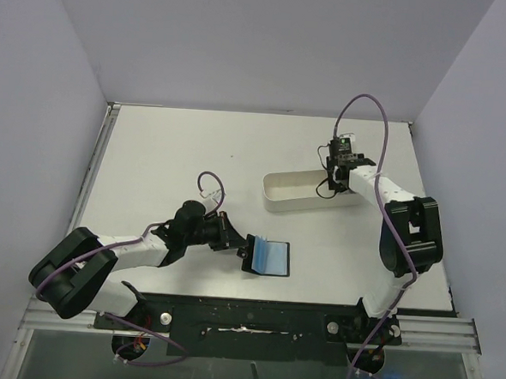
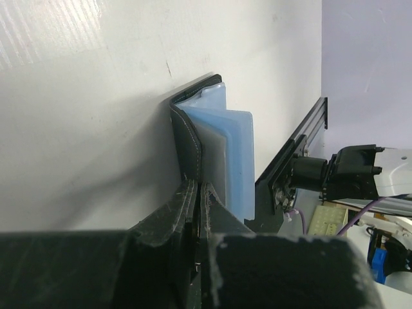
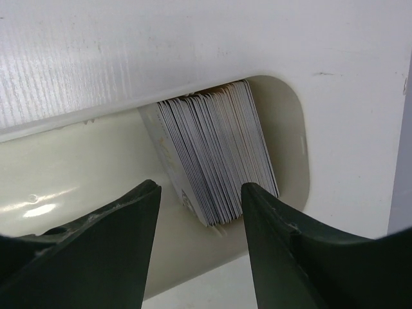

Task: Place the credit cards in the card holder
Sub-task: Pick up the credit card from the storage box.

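The card holder (image 1: 270,258) lies open near the table's front middle, with pale blue pockets inside a black cover. My left gripper (image 1: 239,243) is shut on the holder's left black flap. In the left wrist view the card holder (image 2: 215,141) stands on edge beyond the closed left gripper (image 2: 198,193), which pinches its black cover. Several grey credit cards (image 3: 215,158) stand packed on edge at the right end of the white tray (image 3: 77,167). My right gripper (image 3: 199,193) hovers open just above them, one finger left of the stack and the other over its near end.
The long white oval tray (image 1: 278,195) sits right of centre, with my right gripper (image 1: 335,176) over its right end. Grey walls close in the table at the back and both sides. A black rail (image 1: 245,314) runs along the front edge.
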Controlling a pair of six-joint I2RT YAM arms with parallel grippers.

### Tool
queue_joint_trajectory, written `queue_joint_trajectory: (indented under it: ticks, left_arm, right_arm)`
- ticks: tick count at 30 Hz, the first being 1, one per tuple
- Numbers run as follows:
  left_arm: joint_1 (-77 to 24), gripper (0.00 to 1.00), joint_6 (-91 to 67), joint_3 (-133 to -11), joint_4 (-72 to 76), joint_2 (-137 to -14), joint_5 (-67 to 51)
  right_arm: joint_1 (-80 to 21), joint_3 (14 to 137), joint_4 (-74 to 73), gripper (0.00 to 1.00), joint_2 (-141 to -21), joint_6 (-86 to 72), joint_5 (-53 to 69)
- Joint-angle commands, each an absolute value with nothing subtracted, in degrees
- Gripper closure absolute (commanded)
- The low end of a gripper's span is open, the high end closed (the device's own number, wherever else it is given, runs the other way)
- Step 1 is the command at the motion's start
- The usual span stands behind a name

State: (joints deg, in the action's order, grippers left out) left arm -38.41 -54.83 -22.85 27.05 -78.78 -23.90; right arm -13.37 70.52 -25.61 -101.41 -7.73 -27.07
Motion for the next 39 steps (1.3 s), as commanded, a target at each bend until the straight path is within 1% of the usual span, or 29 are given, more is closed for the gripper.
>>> queue_joint_trajectory:
  ticks: [1,4,8,13,16,29,34,39]
  left_arm:
    - [-38.1,1.0,-54.6,-22.5,30.1,-77.8,-24.8]
    - [-38.1,1.0,-54.7,-22.3,30.1,-77.8,-24.7]
    - [-38.1,1.0,-54.7,-22.0,30.2,-77.8,-24.4]
    - [-38.1,1.0,-54.3,-21.9,30.1,-78.4,-24.0]
    - [-38.1,1.0,-53.9,-21.9,30.0,-79.1,-23.8]
    - [-38.1,1.0,-52.9,-21.7,29.8,-80.9,-23.0]
    - [-38.1,1.0,-52.8,-21.4,29.9,-80.7,-22.6]
    - [-38.1,1.0,-52.9,-21.0,29.8,-80.5,-22.3]
  right_arm:
    - [-13.4,72.9,-22.6,0.46,-102.0,-6.5,-29.6]
    - [-13.3,72.8,-22.1,0.47,-103.0,-6.2,-31.2]
    - [-13.3,72.5,-21.6,0.51,-103.8,-5.5,-32.7]
    - [-13.4,72.8,-21.6,0.63,-103.8,-5.4,-33.8]
    - [-13.3,72.8,-21.9,0.68,-103.4,-5.4,-34.0]
    - [-13.4,73.8,-22.5,0.81,-101.8,-4.1,-35.0]
    - [-13.4,74.0,-22.6,0.91,-101.2,-3.4,-34.7]
    - [-13.6,74.4,-24.4,0.93,-99.8,-4.2,-33.0]
